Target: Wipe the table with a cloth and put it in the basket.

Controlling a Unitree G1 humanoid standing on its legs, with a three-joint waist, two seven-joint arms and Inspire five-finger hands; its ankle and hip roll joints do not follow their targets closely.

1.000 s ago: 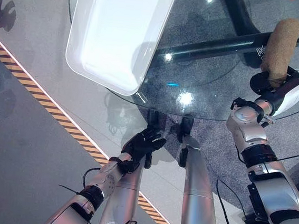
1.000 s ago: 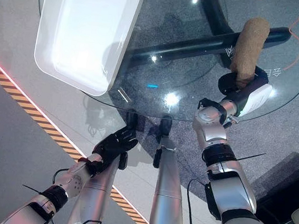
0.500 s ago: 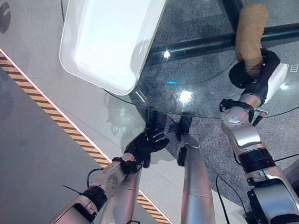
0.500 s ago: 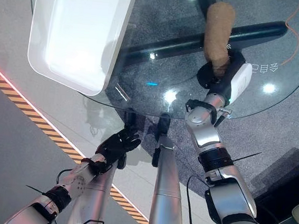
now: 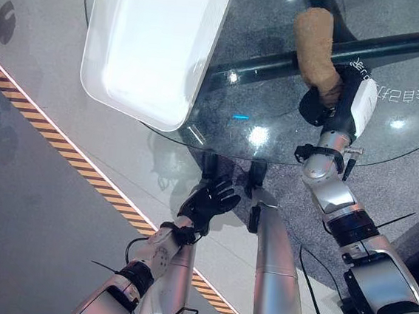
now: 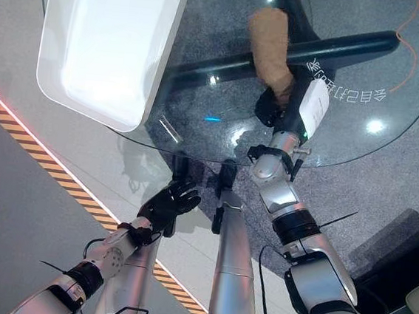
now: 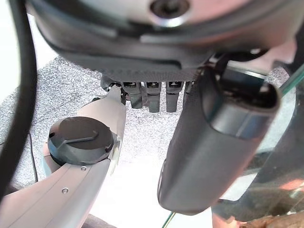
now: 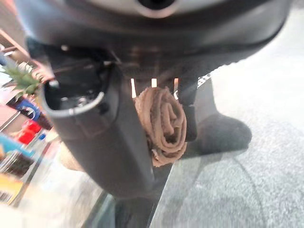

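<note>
A rolled brown cloth (image 5: 315,48) lies lengthwise on the round glass table (image 5: 393,100), and my right hand (image 5: 326,101) is shut on its near end. The right wrist view shows the cloth (image 8: 164,121) rolled up between that hand's fingers and thumb. The white basket (image 5: 153,44), a long shallow tub, stands at the table's left edge and overhangs it. My left hand (image 5: 209,201) hangs open below the table's near rim, over the floor, holding nothing.
A dark crossbar of the table's base (image 5: 368,52) shows through the glass under the cloth. A yellow-and-black striped line (image 5: 62,150) crosses the floor on the left. Bare glass lies between the basket and the cloth.
My right hand has swept the cloth leftward across the glass, from the table's right part toward its middle. The left hand has stayed below the rim.
</note>
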